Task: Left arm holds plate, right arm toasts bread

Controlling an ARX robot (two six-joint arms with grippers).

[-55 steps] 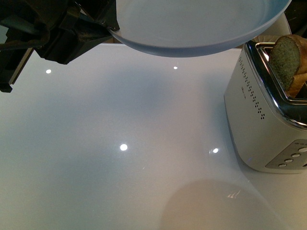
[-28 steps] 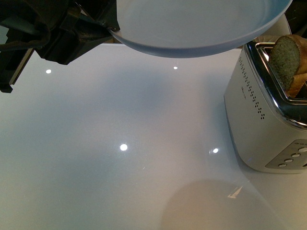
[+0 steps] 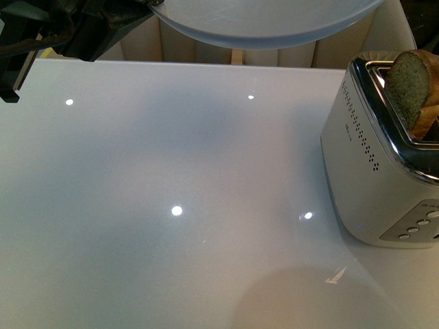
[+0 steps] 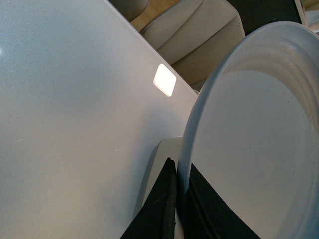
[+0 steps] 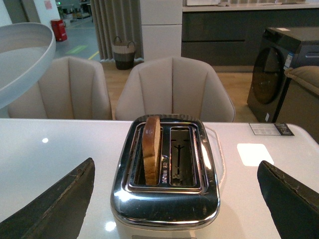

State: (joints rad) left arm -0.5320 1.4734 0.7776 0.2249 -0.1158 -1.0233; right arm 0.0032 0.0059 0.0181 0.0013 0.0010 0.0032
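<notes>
Where the desk (image 3: pixel 171 260) lies closest to the robot, its glossy white top shows a few bright spots of reflected lamps. Further along, on the robot's right, stands a toaster (image 3: pixel 374 171) with white sides, a chrome top and a row of buttons on its near end. One slice of bread (image 3: pixel 407 86) stands upright in it, its rounded brown top poking above the chrome rim. The right wrist view shows the slice in one of the two slots, while the slot beside it shows its wire guides. The right claw (image 5: pixel 175 165) is spread wide and grips nothing: its two dark fingers (image 5: pixel 57 201) frame the toaster from either side, apart from it.

Further off, above the desk's far edge, the left claw (image 3: pixel 140 10) is clamped on the rim of the plate (image 3: pixel 267 24). The left wrist view shows black fingers (image 4: pixel 162 209) pressed against both faces of the rim. The plate is pale blue-grey and hangs in the air clear of the desk, with nothing on the ringed face that shows.

Beyond the desk stand beige padded chairs (image 5: pixel 174 89) — behind them a wooden floor, a woven basket (image 5: pixel 123 51) and dark cabinets.
</notes>
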